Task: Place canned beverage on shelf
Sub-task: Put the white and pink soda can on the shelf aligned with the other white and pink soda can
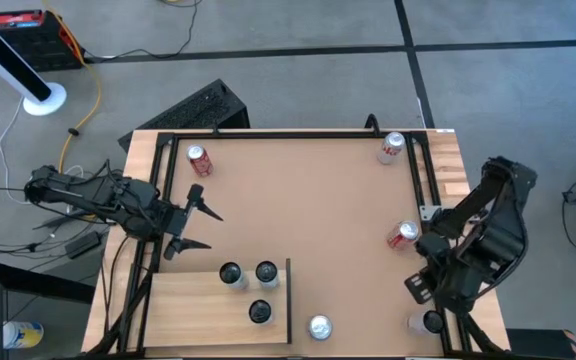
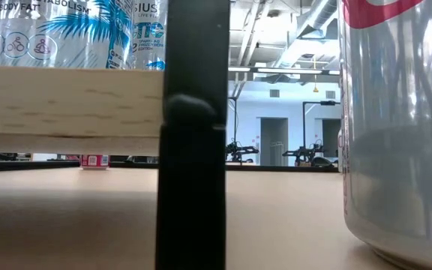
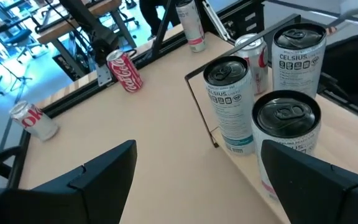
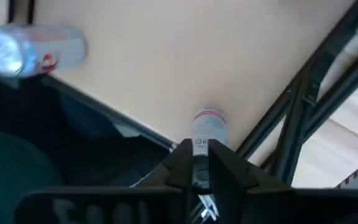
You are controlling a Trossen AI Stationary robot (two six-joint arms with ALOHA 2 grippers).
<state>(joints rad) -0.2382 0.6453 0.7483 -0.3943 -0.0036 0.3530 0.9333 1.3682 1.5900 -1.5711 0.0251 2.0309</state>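
High view, left fingers (image 1: 201,201) spread wide, right fingers (image 4: 182,167) narrow by can (image 4: 210,127), grip unclear.

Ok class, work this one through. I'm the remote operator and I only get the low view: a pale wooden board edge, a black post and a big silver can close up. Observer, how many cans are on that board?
Observer: Three black-topped cans stand upright on the pale light-wood shelf.
Operator: Where is the left tool?
Observer: The left tool is open and empty above the brown tabletop, just beyond the shelf's far edge.
Operator: And the right one?
Observer: The right tool points at a black-topped pale can standing upright near the table's right edge.
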